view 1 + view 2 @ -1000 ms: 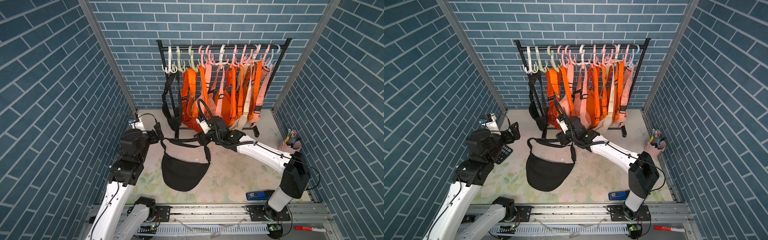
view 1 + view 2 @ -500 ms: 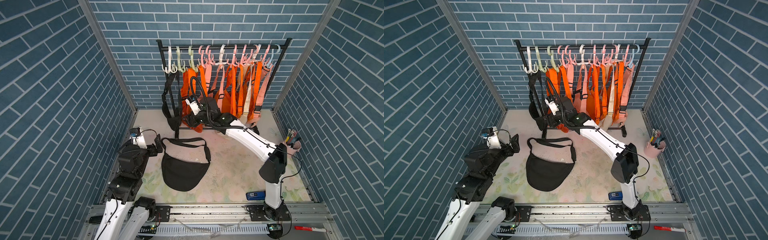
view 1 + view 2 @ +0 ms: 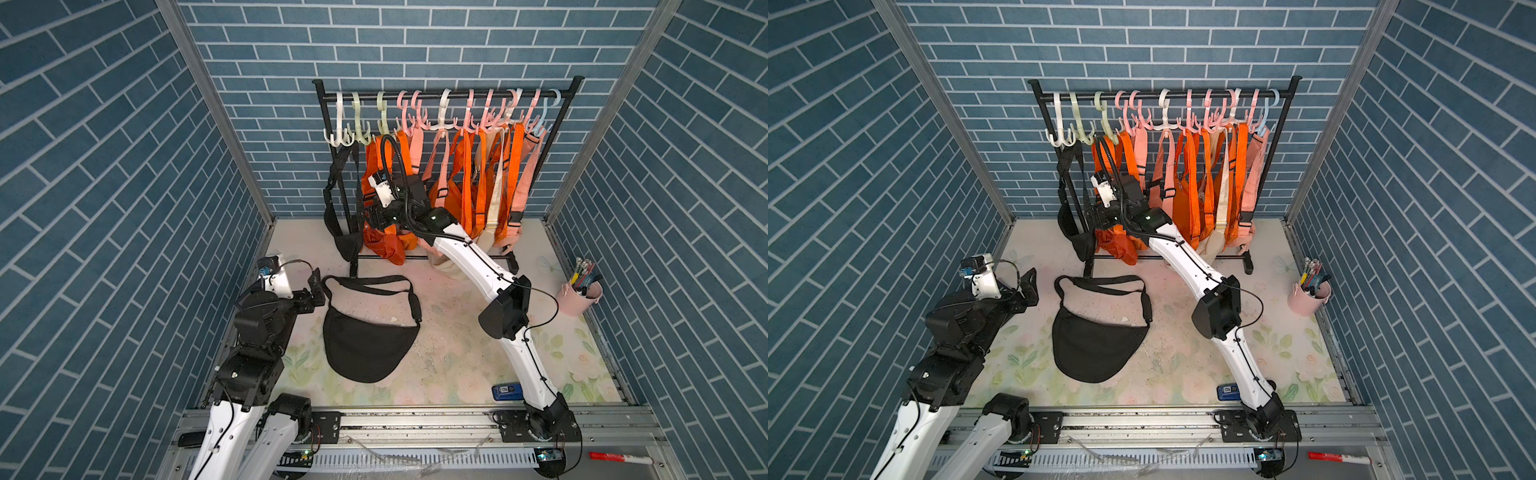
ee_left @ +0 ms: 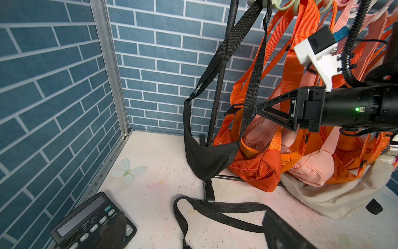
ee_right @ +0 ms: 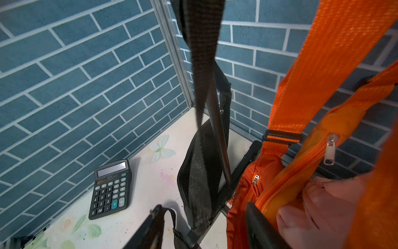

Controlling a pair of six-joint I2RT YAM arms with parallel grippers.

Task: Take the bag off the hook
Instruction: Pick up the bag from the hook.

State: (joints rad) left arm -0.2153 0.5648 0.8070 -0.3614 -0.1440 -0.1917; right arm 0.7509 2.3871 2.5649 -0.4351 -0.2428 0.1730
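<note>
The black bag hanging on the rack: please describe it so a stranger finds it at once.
Find the rack at the back wall. At its left end hangs the black bag. Its neighbours are orange, pink and cream; the other black bag lies on the table.

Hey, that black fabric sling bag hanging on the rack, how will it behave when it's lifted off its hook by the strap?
Probably floppy: the black fabric sling bag sags into a limp pouch under its long webbing strap. Likely light, since it looks flat and empty. It may swing against the orange nylon bag close beside it.
</note>
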